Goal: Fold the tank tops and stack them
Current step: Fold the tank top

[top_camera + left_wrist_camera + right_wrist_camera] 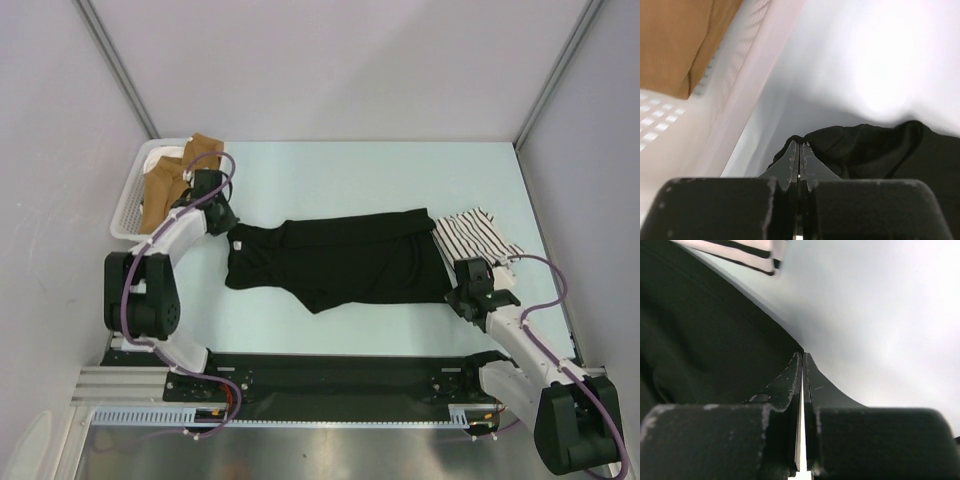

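Observation:
The black tank top point(350, 260) lies spread across the middle of the table, partly folded over itself. My left gripper point(225, 228) is shut on its far-left corner; the left wrist view shows the jaws point(799, 145) closed with black cloth point(880, 150) bunched at their tips. My right gripper point(455, 290) is shut at the top's near-right corner; in the right wrist view the jaws point(802, 355) are closed with the black cloth's point(700, 340) edge meeting their tips. The striped tank top point(480, 235) lies folded behind the right gripper and shows in the right wrist view point(747, 252).
A white basket point(125, 205) holding brown cloth point(165, 185) stands at the far left, close behind my left gripper; its wall point(740, 75) and the brown cloth point(675, 40) fill the left of the left wrist view. Grey walls enclose the table.

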`<action>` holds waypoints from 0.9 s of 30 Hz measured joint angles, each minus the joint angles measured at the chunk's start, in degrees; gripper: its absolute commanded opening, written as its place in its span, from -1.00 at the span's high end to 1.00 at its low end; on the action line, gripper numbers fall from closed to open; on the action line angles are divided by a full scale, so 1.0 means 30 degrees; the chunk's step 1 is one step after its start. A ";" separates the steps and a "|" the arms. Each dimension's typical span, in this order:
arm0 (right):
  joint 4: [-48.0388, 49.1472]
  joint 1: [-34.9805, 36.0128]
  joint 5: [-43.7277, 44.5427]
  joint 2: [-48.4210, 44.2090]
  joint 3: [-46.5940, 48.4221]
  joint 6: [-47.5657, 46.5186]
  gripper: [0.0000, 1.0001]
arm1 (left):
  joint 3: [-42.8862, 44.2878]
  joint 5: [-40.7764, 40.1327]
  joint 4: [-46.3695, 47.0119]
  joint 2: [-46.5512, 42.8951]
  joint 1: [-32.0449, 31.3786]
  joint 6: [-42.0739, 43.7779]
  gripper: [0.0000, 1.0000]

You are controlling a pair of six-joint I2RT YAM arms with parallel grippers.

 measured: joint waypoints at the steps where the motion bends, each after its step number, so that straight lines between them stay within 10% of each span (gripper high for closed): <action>1: -0.0036 -0.0095 -0.0066 0.0000 -0.0087 0.0000 1.00 | 0.0495 -0.0095 -0.0022 0.0612 0.0000 -0.0007 0.99; 13: -0.0342 -0.0364 -0.0539 -0.0838 -0.0583 0.0015 1.00 | 0.3031 -0.1035 -0.2018 0.3708 0.1909 0.0015 0.97; 18: -0.0211 -0.0379 -0.0692 -0.0437 -0.0583 -0.0007 1.00 | 0.3038 0.0539 -0.1778 0.3402 0.1953 0.0503 -0.32; 27: 0.0102 -0.0393 -0.0852 0.0022 -0.0583 -0.0029 1.00 | 0.1698 0.1610 -0.0809 0.1209 0.1566 0.0896 -0.39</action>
